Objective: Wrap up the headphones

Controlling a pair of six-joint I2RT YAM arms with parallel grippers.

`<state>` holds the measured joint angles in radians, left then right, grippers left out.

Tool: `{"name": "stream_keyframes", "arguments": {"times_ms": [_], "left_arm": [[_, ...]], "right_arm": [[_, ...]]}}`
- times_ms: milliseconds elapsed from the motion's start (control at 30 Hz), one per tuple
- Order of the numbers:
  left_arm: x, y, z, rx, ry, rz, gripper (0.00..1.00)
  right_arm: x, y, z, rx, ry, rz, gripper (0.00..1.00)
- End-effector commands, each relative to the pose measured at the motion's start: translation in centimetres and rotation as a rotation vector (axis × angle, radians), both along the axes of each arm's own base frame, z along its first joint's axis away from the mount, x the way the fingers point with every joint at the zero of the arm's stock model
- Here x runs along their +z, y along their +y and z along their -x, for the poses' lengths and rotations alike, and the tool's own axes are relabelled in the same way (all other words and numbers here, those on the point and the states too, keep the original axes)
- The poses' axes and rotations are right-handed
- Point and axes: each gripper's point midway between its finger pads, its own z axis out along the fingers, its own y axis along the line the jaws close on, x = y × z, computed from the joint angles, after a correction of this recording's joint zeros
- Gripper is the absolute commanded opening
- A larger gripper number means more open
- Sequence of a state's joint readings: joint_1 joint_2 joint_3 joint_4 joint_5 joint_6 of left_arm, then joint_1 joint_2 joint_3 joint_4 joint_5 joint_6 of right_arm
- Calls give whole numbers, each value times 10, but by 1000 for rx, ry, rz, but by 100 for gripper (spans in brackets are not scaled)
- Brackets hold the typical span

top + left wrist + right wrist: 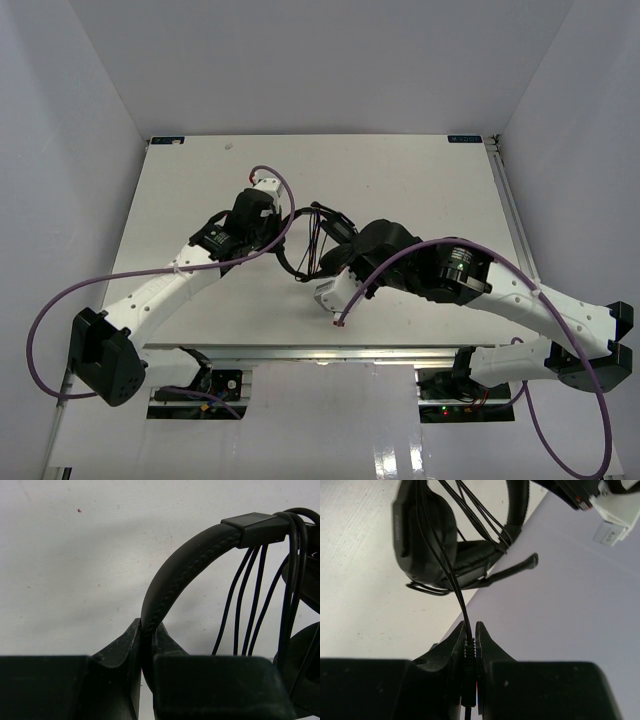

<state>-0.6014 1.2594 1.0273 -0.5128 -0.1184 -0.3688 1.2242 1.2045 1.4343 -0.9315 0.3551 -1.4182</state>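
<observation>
Bright, even light; soft shadows; near fingers dark and blurred.

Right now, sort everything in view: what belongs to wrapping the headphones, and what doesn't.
For the job: headphones; left gripper, shut on the headband; right gripper, shut on the cable.

Not part of it: purple robot cables; table.

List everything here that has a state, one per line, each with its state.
left gripper, shut on the headband.
right gripper, shut on the ribbed end of the cable.
headband, arched, pinched near its middle.
cable, several strands strung across the headphones, one running straight into the right gripper.
boom mic, sticking out sideways, touching nothing.
</observation>
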Motion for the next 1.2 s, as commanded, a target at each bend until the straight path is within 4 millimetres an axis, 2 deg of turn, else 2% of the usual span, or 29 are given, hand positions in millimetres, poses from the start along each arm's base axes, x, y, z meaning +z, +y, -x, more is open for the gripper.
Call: {"name": "stream_keyframes", "arguments": {"times_ms": [0,100,267,367,567,833,1033,1167], "left_arm": [[29,2,-22,24,-77,-29,0],[30,0,-28,29,-78,-35,0],[30,-5,-33,22,-75,-28,0],[39,-21,-31,-20,-66,53,0],[58,-31,-31,-44,-82,108,0],[50,-36,-23,-74,-56,135,0],[61,-41,-22,-99,-67,160,0],[69,-41,-19,-110,-73,171,0]], "right_arm": [[8,-6,21,71,87,-22,8],[-6,-15,33,106,130,22,8],[-13,-21,39,125,147,27,8],[-28,-24,48,153,182,60,8],[-36,-20,46,154,170,60,8],[-47,-21,42,141,158,75,8],[-50,-23,40,131,148,89,8],[-63,-29,37,116,135,124,8]]}}
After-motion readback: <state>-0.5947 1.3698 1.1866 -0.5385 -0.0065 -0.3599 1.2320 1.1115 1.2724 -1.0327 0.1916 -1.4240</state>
